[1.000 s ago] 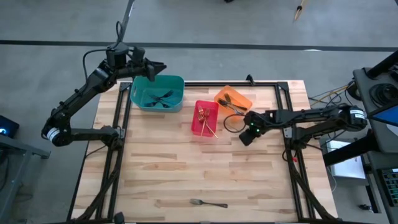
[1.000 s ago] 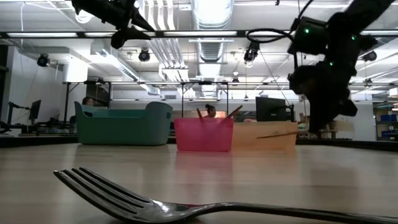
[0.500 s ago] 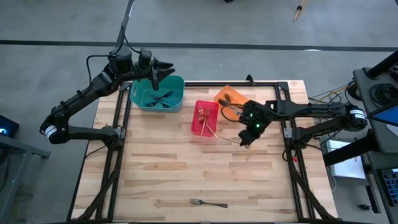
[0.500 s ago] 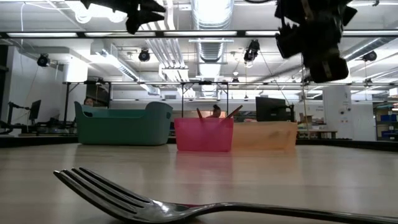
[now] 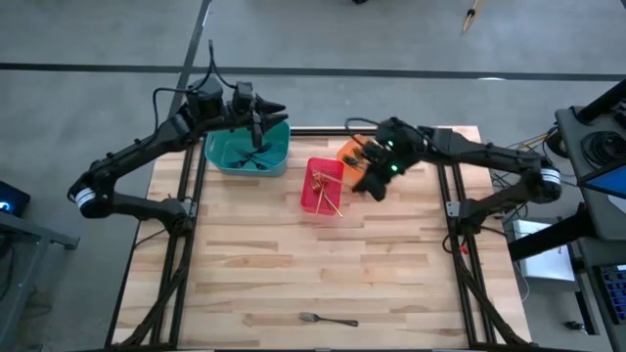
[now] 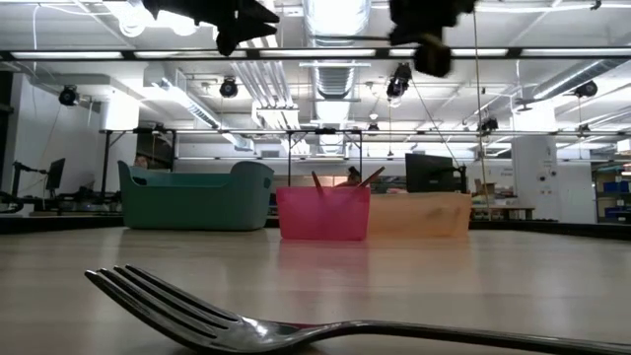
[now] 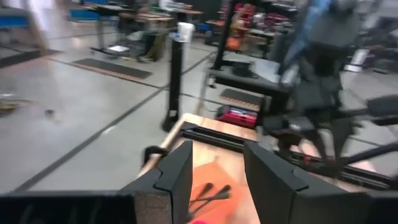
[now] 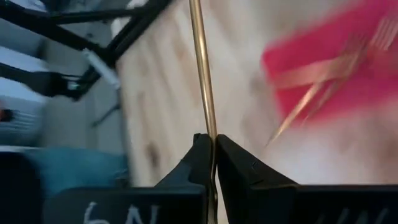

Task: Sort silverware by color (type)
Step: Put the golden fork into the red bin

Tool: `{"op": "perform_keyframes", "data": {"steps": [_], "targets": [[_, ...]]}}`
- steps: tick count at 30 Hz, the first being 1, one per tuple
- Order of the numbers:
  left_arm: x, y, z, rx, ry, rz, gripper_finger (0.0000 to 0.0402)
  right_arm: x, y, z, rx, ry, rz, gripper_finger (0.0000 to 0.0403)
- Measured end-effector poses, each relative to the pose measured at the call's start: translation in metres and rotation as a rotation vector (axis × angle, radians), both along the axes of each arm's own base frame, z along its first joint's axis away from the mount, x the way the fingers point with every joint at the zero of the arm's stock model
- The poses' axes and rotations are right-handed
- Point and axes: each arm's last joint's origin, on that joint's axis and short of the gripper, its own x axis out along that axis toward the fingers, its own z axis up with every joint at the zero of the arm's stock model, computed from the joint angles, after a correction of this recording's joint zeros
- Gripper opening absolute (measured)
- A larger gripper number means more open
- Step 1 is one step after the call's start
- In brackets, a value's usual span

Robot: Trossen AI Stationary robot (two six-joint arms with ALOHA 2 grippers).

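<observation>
High view: the left arm reaches from about nine o'clock up to the teal bin (image 5: 247,147) at eleven o'clock, bent at the elbow, its left gripper (image 5: 262,115) held over the bin's far rim. Dark-handled forks (image 5: 252,156) lie inside the bin. The right arm stretches in from three o'clock, forearm nearly level, and the right gripper (image 5: 372,181) hangs at the near edge of the orange bin (image 5: 356,149), just past twelve o'clock of the table's middle. Gold forks (image 5: 326,192) lie in the red bin. A lone silver fork (image 5: 329,319) lies on the wooden table (image 5: 245,254) at six o'clock, well apart from both arms.

Low view: the silver fork (image 6: 227,320) fills the foreground, tines at nine o'clock. Both arms hang high above the three bins, with neither gripper's fingers shown clearly.

Left wrist view: the left gripper's fingers (image 7: 177,180) stand parted with a clear gap and nothing between them; the orange bin (image 7: 208,186) with dark cutlery sits beyond.

Right wrist view: the right gripper (image 8: 211,152) is pinched tight on a thin gold fork handle (image 8: 202,68) that runs straight out from the fingertips, with the red bin (image 8: 329,68) and its gold forks beyond.
</observation>
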Motion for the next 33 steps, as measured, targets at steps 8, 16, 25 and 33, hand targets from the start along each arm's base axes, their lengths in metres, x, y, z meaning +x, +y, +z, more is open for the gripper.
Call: {"op": "perform_keyframes", "data": {"steps": [8,16,25,33], "targets": [[0.008,0.002,-0.005,-0.075,-0.018,-0.133,0.0147,0.048,-0.031,0.023,-0.336,0.107,0.166,0.0009],[0.026,0.010,-0.027,-0.144,0.049,-0.244,0.0184,0.085,-0.068,0.022,-0.434,0.227,0.335,0.0009],[0.043,0.014,-0.056,-0.254,0.165,-0.279,0.0182,0.101,-0.088,0.039,-0.601,0.275,0.389,0.0009],[0.055,0.011,-0.069,-0.281,0.209,-0.269,0.0182,0.099,-0.094,0.037,-0.616,0.311,0.377,0.0009]]}}
